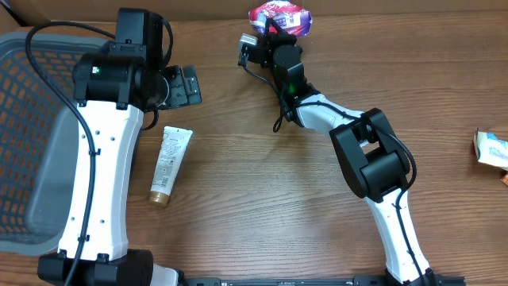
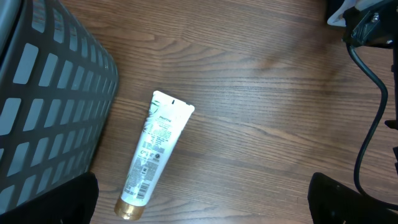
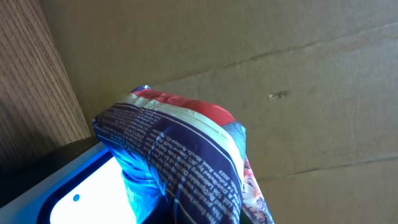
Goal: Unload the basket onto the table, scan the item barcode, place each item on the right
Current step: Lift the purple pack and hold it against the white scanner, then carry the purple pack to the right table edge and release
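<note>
Right arm reached out to the far edge of the table (image 1: 262,206), top centre in the overhead view. Right gripper (image 1: 275,30) had its jaws drawn together on the near end of the snack bag (image 1: 282,14). The bag, crinkled foil in red, purple and white, stuck out beyond the fingertips towards the table's far edge.

In the right wrist view the bag (image 3: 180,155) filled the lower middle of the frame. Its fine-print side faced the camera and its lower end dropped out of frame where the fingers would sit, so the fingers themselves were not visible. A white surface (image 3: 81,186) lit blue lay just left of the bag and touched its lower fold. What it was could not be told. Brown cardboard (image 3: 249,50) stood behind the bag. Whether the bag rested on the table or hung clear of it could not be told.

Left gripper (image 1: 178,86) hung over the table on the left with its jaws fully apart and nothing between them. Its two dark fingers (image 2: 81,199) sat at opposite bottom corners of the left wrist view.

A white tube (image 1: 169,164) with a gold cap lay flat on the wood below the left gripper, just right of the grey basket (image 1: 24,95) and well apart from the bag. A small carton (image 1: 492,148) lay at the right edge.
</note>
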Robot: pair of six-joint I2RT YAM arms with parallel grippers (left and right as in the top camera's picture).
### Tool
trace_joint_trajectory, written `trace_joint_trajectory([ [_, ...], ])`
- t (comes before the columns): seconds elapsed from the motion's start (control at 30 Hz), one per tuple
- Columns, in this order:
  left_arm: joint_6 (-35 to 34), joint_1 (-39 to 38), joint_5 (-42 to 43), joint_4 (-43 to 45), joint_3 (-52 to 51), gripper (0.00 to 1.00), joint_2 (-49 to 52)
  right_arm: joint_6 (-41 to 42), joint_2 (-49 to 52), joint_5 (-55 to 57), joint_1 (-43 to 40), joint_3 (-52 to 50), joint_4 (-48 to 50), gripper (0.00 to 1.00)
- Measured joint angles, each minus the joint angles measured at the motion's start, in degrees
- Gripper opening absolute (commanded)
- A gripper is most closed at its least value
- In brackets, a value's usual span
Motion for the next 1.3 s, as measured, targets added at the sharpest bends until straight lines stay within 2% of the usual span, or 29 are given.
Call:
trace_joint_trajectory([
  [0.33,0.00,0.00,0.00,0.00,0.00,1.00,0.00,6.10,0.00,1.20,0.02,0.00,1.05,0.04],
  [0.6,0.00,0.00,0.00,-0.02,0.00,1.00,0.00,8.35,0.00,2.25,0.26,0.00,5.77,0.04],
  [0.73,0.00,0.00,0.00,0.00,0.00,1.00,0.00,9.38,-0.37,8.17,0.09,0.00,5.44,0.04],
  [0.83,0.00,0.00,-0.02,0.00,0.00,1.00,0.00,15.63,-2.03,18.88,-1.03,0.00,1.79,0.03],
  [0.9,0.00,0.00,0.00,0.00,0.00,1.00,0.00,22.36,-3.74,27.17,-2.62,0.04,-4.46,0.03],
  [1.07,0.00,0.00,-0.02,0.00,-0.02,1.00,0.00,41.38,-6.67,44.68,-9.97,0.57,-31.61,0.04],
  [1.3,0.00,0.00,0.00,-0.02,-0.07,1.00,0.00,73.77,-7.13,50.90,-20.52,0.72,-77.96,0.04],
])
